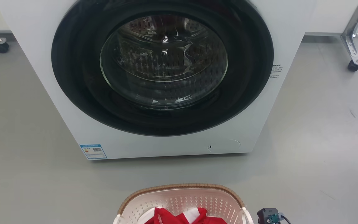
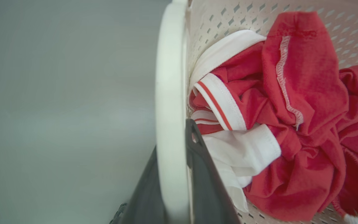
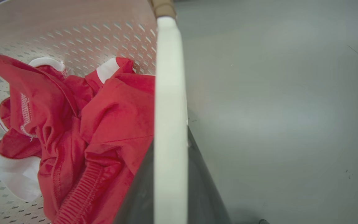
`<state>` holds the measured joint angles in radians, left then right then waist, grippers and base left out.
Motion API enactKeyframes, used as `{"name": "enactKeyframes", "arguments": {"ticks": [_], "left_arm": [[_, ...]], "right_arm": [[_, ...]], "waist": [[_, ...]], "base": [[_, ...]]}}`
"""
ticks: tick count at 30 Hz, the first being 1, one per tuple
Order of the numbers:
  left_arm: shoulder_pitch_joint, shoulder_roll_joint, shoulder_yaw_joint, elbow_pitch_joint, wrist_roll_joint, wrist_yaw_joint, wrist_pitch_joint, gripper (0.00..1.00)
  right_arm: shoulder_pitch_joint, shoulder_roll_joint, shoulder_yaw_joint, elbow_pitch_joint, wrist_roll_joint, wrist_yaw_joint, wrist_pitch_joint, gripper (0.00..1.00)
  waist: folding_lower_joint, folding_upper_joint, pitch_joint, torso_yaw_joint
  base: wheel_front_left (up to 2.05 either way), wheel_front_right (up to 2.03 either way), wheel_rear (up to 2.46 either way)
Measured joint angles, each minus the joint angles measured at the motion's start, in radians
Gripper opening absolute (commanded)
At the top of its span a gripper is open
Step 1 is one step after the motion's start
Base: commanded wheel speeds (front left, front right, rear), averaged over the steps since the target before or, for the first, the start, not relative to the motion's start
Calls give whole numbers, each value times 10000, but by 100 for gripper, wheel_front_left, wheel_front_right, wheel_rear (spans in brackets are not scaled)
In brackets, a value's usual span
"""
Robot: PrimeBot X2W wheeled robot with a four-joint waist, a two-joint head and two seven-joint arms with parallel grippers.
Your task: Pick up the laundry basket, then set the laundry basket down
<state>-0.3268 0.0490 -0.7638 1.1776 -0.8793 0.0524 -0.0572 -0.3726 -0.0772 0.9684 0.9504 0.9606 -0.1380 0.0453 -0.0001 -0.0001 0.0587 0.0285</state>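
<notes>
The laundry basket (image 1: 179, 187) sits at the bottom middle of the head view, cream-white and perforated, with a brown woven-look rim. A crumpled red and white garment (image 2: 291, 109) lies inside it. My left gripper (image 2: 172, 137) is shut on the basket's white left handle (image 2: 169, 77), one dark finger on each side. My right gripper (image 3: 169, 138) clamps the white right handle (image 3: 169, 77) the same way, with the red garment (image 3: 82, 130) beside it. I cannot tell whether the basket rests on the floor or hangs above it.
A white washing machine (image 1: 166, 77) with a closed round glass door stands close behind the basket. Grey floor (image 1: 322, 140) spreads to both sides. Metal legs on casters stand at the far left (image 1: 0, 46) and far right (image 1: 353, 46).
</notes>
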Motion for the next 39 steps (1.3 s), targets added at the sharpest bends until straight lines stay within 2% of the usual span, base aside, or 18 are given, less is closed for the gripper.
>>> {"name": "enactKeyframes", "arguments": {"ticks": [39], "left_arm": [[104,35,-288,136,-410,2,174,0]], "right_arm": [[-68,-10,1026,236,1252,-44,-17,0]], "waist": [[1,1,-268,38]], "base": [[0,0,0]]}}
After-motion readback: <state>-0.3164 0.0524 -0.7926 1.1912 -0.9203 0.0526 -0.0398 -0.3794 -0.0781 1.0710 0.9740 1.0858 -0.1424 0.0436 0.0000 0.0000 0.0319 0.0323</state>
